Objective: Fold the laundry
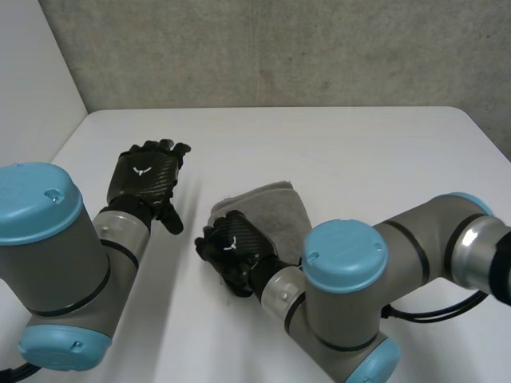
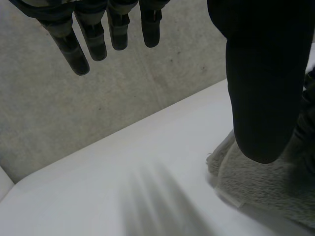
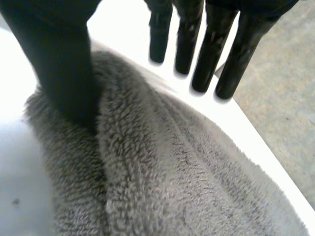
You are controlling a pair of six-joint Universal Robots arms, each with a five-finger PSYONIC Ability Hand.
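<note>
One towel (image 1: 271,209), grey and folded into a thick pad, lies on the table (image 1: 375,152) about midway between its left and right edges. It is well clear of the far edge, where a grey wall (image 1: 279,48) stands. The right hand (image 1: 233,249) sits back-up at the towel's near left corner, overlapping the fold there. In the right wrist view the towel (image 3: 172,172) spreads under the palm. The thumb (image 3: 59,59) comes down onto the pile at the towel's rounded edge (whether it presses or only touches, I cannot tell). The fingers (image 3: 204,54) reach out straight and spread above the towel's far side, so this hand is released and grips nothing. The left hand (image 1: 146,177) hangs over bare table toward the left edge, apart from the towel. In its own wrist view the fingers (image 2: 93,39) are straight and the thumb (image 2: 256,78) hangs loose with nothing between them, so it is released as well. The towel (image 2: 261,187) shows beyond that thumb, flat on the table (image 2: 123,167), its folded layers stacked at the edge.
</note>
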